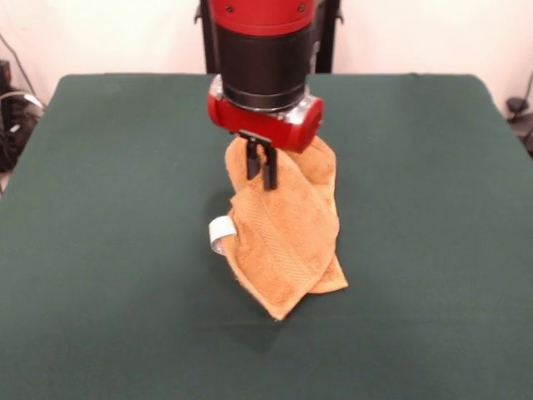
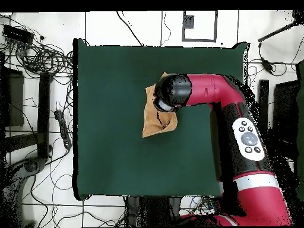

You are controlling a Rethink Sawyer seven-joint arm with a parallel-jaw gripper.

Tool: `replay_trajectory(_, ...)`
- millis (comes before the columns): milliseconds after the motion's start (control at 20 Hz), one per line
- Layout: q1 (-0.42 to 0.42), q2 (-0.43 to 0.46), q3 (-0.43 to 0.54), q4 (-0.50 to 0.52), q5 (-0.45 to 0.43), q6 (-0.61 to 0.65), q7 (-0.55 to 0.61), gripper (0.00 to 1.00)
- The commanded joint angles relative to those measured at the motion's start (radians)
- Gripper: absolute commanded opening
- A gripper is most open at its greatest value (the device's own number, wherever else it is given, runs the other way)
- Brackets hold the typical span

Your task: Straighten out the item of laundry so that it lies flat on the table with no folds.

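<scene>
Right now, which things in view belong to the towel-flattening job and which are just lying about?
Part of the job:
- towel, hanging bunched from the shut gripper
- white tag loop on the towel
- green table

Just lying about:
- tangled cables on the floor
- black stands beside the table

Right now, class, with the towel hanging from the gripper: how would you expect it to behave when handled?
Probably floppy: the towel drapes in folds below the gripper instead of holding shape. Likely light, since a pinch at its top seems to hold it up. The looped terry surface looks grippy, so it should drag rather than slide on the table.
</scene>
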Motion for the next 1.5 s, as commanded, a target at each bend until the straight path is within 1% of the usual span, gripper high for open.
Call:
replay_trajectory(50, 0.096, -0.001, 0.079, 0.020, 0.051, 0.059, -0.081, 0.00)
replay_trajectory(400, 0.135, -0.002, 0.059, 0.023, 0.094, 0.024, -0.006, 0.00)
replay_trajectory(750, 0.140, 0.003, 0.059, 0.037, 0.149, -0.020, 0.010, 0.00)
replay_trajectory(1050, 0.122, 0.011, 0.070, 0.057, 0.176, -0.055, -0.021, 0.00)
replay_trajectory(1150, 0.119, 0.010, 0.069, 0.064, 0.175, -0.066, -0.026, 0.00)
replay_trajectory(1350, 0.137, -0.002, 0.041, 0.050, 0.152, -0.036, -0.039, 0.00)
replay_trajectory(1500, 0.153, -0.012, 0.027, 0.049, 0.143, -0.018, -0.028, 0.00)
